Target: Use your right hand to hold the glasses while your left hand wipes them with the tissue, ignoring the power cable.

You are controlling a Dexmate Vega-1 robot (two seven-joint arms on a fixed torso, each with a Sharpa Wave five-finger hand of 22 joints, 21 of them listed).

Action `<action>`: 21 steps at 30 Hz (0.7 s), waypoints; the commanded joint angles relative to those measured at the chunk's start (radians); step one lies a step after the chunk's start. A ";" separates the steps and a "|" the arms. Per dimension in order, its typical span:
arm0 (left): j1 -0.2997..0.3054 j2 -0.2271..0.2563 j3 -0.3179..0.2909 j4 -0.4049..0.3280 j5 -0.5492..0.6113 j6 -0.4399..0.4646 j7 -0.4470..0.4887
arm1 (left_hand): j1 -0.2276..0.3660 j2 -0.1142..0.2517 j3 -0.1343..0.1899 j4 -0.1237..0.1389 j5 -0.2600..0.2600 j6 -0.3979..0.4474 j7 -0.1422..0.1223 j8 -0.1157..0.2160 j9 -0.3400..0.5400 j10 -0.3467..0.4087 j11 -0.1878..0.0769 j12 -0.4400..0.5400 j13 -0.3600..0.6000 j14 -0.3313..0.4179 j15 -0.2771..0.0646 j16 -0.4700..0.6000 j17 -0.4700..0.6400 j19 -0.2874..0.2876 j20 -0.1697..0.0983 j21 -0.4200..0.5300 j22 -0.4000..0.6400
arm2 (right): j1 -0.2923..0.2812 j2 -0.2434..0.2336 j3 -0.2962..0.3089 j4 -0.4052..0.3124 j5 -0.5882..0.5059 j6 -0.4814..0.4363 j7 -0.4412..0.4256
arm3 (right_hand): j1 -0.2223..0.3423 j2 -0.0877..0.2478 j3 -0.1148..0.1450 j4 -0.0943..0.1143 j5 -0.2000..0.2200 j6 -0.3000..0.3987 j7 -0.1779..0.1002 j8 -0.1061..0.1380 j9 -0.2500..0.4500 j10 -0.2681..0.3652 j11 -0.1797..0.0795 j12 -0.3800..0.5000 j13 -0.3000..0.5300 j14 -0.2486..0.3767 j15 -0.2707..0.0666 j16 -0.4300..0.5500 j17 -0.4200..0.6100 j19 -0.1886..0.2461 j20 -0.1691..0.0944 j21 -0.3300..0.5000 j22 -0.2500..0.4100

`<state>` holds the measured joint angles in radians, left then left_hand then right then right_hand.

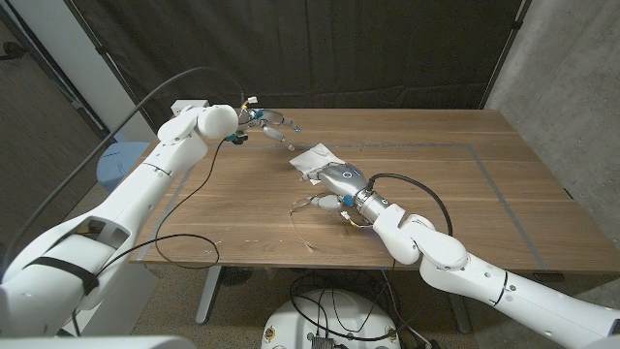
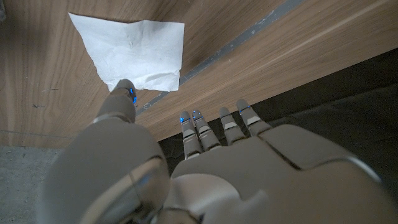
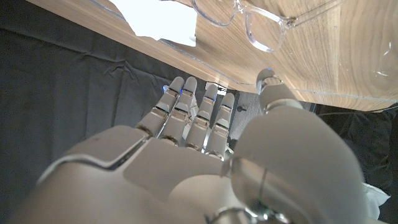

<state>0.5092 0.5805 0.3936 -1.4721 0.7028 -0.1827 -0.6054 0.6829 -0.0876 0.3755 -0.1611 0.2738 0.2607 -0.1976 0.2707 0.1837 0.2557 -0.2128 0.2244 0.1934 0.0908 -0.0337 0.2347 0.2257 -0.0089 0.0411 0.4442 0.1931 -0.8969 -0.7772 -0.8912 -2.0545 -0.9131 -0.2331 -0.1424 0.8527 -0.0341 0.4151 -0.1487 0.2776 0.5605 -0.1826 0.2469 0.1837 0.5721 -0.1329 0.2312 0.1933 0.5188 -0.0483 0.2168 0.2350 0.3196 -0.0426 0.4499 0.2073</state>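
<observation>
White arms, silver-grey robot hand (image 3: 205,168) (blue-lit fingertips (image 2: 132,94)), black cables.

Table (image 1: 465,184): rectangular, wood-grain top, with a thin grey line marking a rectangle on its surface. Lying on it: one white tissue (image 1: 312,159), crumpled, near the middle; one pair of clear-framed glasses (image 1: 312,203), just beside the tissue on the side nearer the robot, close to the near edge. In the right wrist view the glasses (image 3: 249,18) and the tissue (image 3: 163,20) lie close together on the wood.
</observation>
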 commanded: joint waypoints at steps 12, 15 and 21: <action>-0.052 -0.030 0.017 0.096 0.013 -0.059 0.003 | 0.013 -0.004 -0.002 0.006 0.016 -0.004 0.006 -0.009 0.003 -0.002 0.000 -0.008 0.003 0.001 -0.055 -0.004 0.008 -0.006 -0.001 -0.005 0.003 | 0.066 0.055 -0.080 0.094 -0.147 -0.049 0.049 | 0.073 0.020 -0.035 -0.006 0.026 0.045 -0.025 -0.011 0.005 0.040 -0.043 0.014 0.013 0.037 -0.181 0.039 0.038 -0.013 -0.049 0.003 0.001; -0.055 -0.032 0.016 0.101 0.012 -0.061 0.001 | 0.014 -0.005 -0.003 0.008 0.018 -0.006 0.007 -0.011 0.004 -0.002 0.001 -0.009 0.004 -0.001 -0.053 -0.004 0.009 -0.007 -0.001 -0.006 0.003 | 0.067 0.060 -0.083 0.105 -0.149 -0.049 0.038 | 0.079 0.020 -0.048 -0.004 0.029 0.058 -0.012 -0.011 0.005 0.051 -0.022 0.018 0.016 0.047 -0.180 0.052 0.050 -0.011 -0.055 0.005 0.001; -0.057 -0.034 0.015 0.107 0.012 -0.065 0.001 | 0.016 -0.006 -0.006 0.010 0.022 -0.008 0.008 -0.013 0.004 0.000 0.001 -0.010 0.004 -0.002 -0.054 -0.005 0.010 -0.007 -0.002 -0.007 0.003 | 0.075 0.067 -0.088 0.128 -0.135 -0.032 0.030 | 0.108 0.025 -0.075 -0.004 0.039 0.100 -0.017 -0.007 0.004 0.093 -0.027 0.031 0.023 0.091 -0.183 0.099 0.085 0.005 -0.064 0.016 0.003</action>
<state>0.4628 0.5535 0.4073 -1.3878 0.7149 -0.2341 -0.6041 0.6882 -0.0930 0.3683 -0.1541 0.2853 0.2537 -0.1906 0.2585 0.1837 0.2557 -0.2127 0.2168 0.1933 0.0908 -0.0337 0.2347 0.2320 -0.0129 0.0372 0.4399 0.1930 -0.8379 -0.7289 -0.9595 -1.9707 -1.0347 -0.2706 -0.1004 0.9427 -0.0077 0.3506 -0.1522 0.3086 0.6441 -0.1965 0.2382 0.1836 0.6450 -0.1583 0.2543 0.2119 0.5894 -0.0539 0.2957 0.3046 0.3105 -0.0433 0.4560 0.2071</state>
